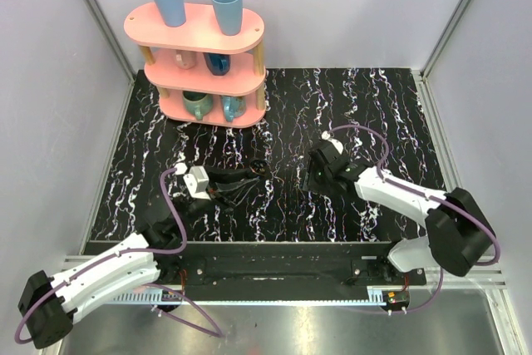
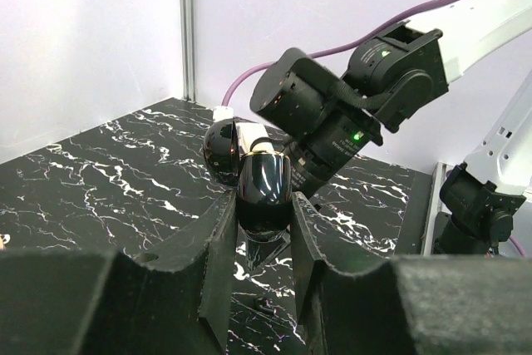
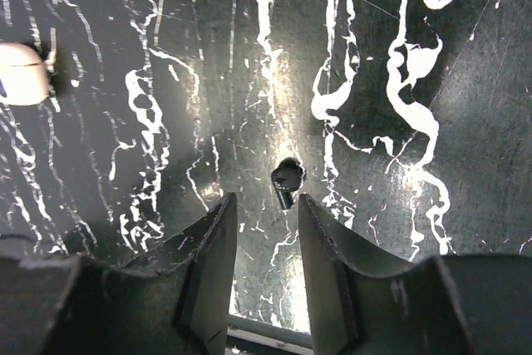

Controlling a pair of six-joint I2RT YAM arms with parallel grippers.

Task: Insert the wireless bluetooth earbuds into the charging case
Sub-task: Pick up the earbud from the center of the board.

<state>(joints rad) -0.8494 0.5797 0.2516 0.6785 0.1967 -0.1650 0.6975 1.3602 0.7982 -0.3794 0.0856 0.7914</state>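
**A:** Black marbled table (image 1: 366,106), pink shelf (image 1: 199,35) of cups at the back. How far along are we?

**B:** Early, I'd say. The left gripper (image 2: 264,209) is clamped on the case (image 2: 264,182), one finger on each side.

**A:** Is the case open?

**B:** It looks so: two black halves with a cream strip between them. From this angle I can't tell whether a bud already sits inside.

**A:** And the right gripper (image 3: 266,201)?

**B:** Fingers apart, holding nothing, pointed down at the table.

**A:** Any buds in sight?

**B:** One black bud, I think. It lies on the table near the middle of the right wrist view, just past the fingertips.

**A:** So what's left?

**B:** Nearly everything, by my reading. The case is gripped and ready. At least that bud has yet to be picked up and seated, and I can't find the second one.
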